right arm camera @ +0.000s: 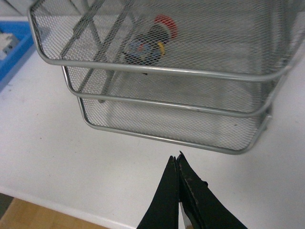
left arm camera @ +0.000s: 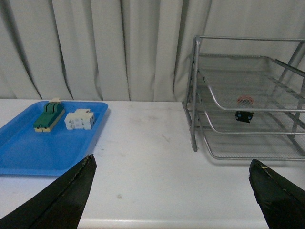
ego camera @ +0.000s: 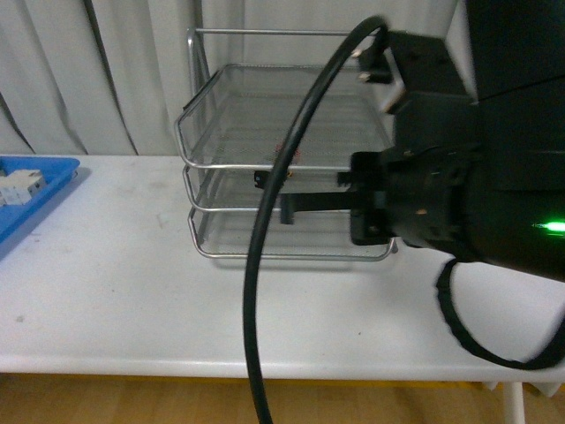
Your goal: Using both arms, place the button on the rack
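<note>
A: Status? Where's the button (right arm camera: 153,37)?

B: In the rack (ego camera: 287,165), middle tier, lying on the mesh. From the rack's centre it's roughly at 7 o'clock in the front view, behind the cable. Nothing is gripping it.

A: Grippers?

B: Right gripper (right arm camera: 178,164): fingers pressed together, empty, hovering over bare table just in front of the rack's lower rim. Left gripper (left arm camera: 171,183): spread wide, empty, well off the rack, over the white table (left arm camera: 143,157).

A: So placement looks done?

B: I'd judge so. What's left is clearing out. Best way: pull the right arm straight back toward 6 o'clock, keep it level, don't lift near the wire rims. Fingertips sit close to the bottom tier's front edge, so any forward drift nudges the rack.

A: Obstructions?

B: Black cable (ego camera: 265,265) loops across the front of the rack in the front view. Could snag a tube corner if the arm swings sideways. Can't tell whether it actually touches the frame.

A: Anything else around?

B: Blue tray (left arm camera: 28,152) at 9 o'clock, well apart from the rack, holding a green block (left arm camera: 49,116) and a white block (left arm camera: 79,119), side by side. Curtain behind. Not in the path.
</note>
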Robot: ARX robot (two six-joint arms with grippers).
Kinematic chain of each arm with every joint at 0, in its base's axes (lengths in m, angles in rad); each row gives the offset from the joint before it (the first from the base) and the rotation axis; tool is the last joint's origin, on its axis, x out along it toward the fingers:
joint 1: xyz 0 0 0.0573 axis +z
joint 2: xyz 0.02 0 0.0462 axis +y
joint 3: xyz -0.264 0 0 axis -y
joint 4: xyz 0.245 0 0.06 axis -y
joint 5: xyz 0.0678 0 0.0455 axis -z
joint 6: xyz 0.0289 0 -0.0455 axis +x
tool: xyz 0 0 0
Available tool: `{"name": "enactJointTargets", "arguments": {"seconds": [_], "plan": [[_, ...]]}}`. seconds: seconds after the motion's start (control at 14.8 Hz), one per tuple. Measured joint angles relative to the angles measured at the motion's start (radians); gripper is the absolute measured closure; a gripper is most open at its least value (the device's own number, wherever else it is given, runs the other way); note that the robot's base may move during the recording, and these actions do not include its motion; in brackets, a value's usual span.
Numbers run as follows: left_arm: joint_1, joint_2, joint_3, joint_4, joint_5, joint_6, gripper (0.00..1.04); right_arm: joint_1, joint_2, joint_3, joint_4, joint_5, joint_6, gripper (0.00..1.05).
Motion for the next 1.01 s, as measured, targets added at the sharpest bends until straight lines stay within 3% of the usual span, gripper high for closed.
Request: {"name": "enactJointTargets", "arguments": {"seconds": [0.07, 0.2, 0.27, 0.34, 0.61, 1.01], "plan": [[0.000, 0.000, 0.000, 0.000, 0.000, 0.000, 0.07, 0.000, -0.029, -0.022, 0.001, 0.001, 0.004, 1.03], [0.000, 0.000, 0.000, 0.001, 0.003, 0.000, 0.07, -0.011, 0.014, -0.168, 0.431, 0.230, -0.097, 1.03], [0.002, 0.000, 0.000, -0.002, -0.003, 0.000, 0.07, -0.061, -0.030, -0.321, 0.615, 0.292, -0.163, 1.03], [0.002, 0.000, 0.000, 0.001, -0.002, 0.000, 0.07, -0.109, -0.106, -0.386, 0.705, 0.283, -0.188, 1.03], [0.002, 0.000, 0.000, 0.000, 0.000, 0.000, 0.07, -0.238, -0.365, -0.610, 0.666, 0.148, -0.218, 1.03], [0.002, 0.000, 0.000, 0.000, 0.000, 0.000, 0.07, -0.350, -0.678, -0.736, 0.504, 0.035, -0.218, 1.03]]}}
